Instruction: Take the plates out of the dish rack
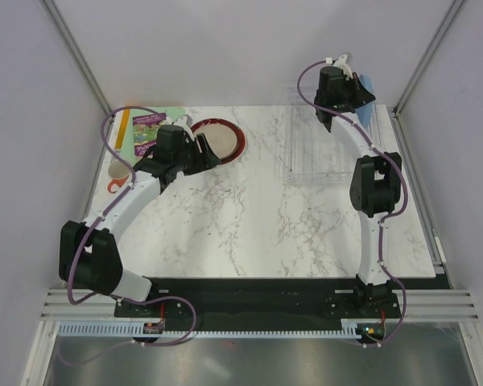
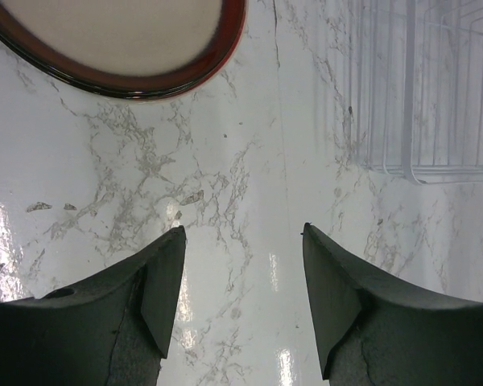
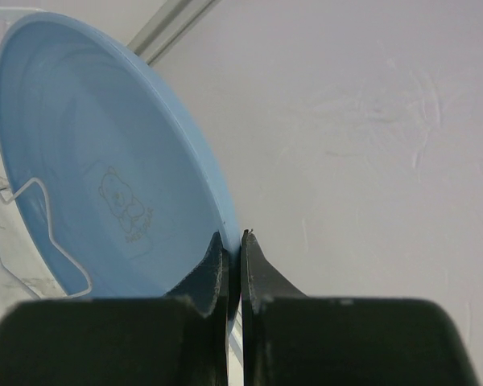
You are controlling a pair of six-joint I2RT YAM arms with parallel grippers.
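Note:
My right gripper (image 3: 233, 235) is shut on the rim of the light blue plate (image 3: 88, 161), which stands on edge. In the top view that gripper (image 1: 356, 92) holds the blue plate (image 1: 368, 87) at the far right, by the back end of the clear dish rack (image 1: 322, 149). My left gripper (image 2: 241, 232) is open and empty well above the marble table. The dark red-rimmed plate with a cream centre (image 2: 121, 32) lies flat ahead of it, to the left. In the top view the left gripper (image 1: 212, 154) overlaps that plate's (image 1: 229, 137) near left edge.
A green and purple book (image 1: 145, 129) lies at the back left, with a white mug with an orange handle (image 1: 117, 177) beside it. The rack's near corner (image 2: 427, 88) is ahead and right of the left gripper. Grey walls close in the back and sides.

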